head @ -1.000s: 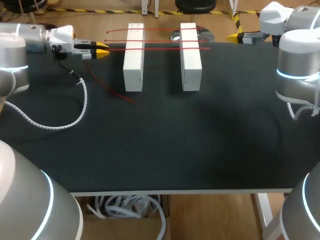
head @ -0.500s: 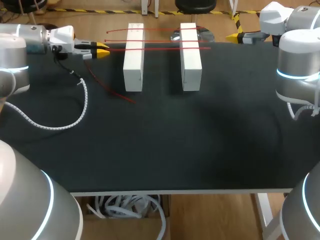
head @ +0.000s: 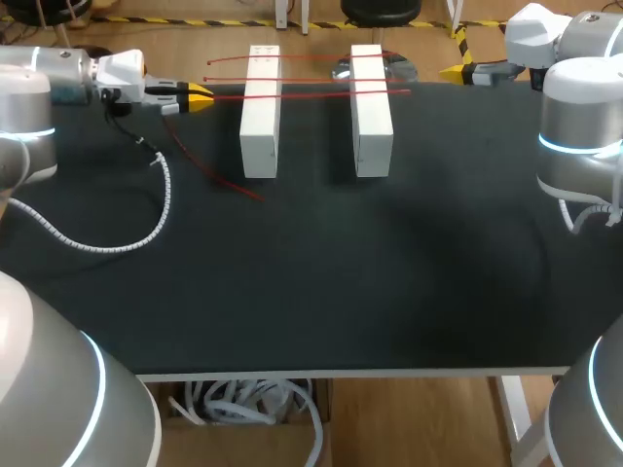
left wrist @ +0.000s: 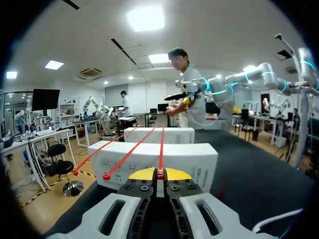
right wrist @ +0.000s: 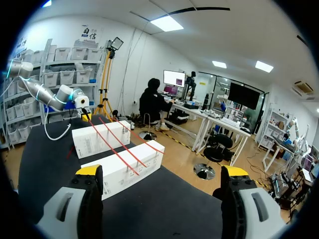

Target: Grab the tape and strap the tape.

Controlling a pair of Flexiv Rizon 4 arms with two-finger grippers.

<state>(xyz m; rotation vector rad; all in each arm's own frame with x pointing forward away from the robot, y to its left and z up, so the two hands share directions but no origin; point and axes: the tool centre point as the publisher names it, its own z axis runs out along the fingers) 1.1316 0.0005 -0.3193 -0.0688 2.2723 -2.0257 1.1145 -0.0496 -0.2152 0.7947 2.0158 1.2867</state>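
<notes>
Two white boxes lie side by side at the table's back, the left box (head: 260,112) and the right box (head: 371,107). Three red tape straps (head: 311,79) run across both. My left gripper (head: 200,95) is just left of the left box, shut on the end of the nearest strap (head: 311,95). In the left wrist view its yellow tips pinch that strap (left wrist: 162,149) at the gripper (left wrist: 160,174), in front of the near box (left wrist: 154,159). Another red strap (head: 209,165) lies loose on the table. My right gripper (head: 458,71) hangs open and holds nothing at the back right, facing the boxes (right wrist: 124,172).
A white coiled cable (head: 146,229) from my left arm loops over the table's left part. The black tabletop (head: 341,282) stretches from the boxes to the front edge.
The left gripper's fingers have closed together onto the end of the nearest strap. Both arms otherwise stay where they were.
</notes>
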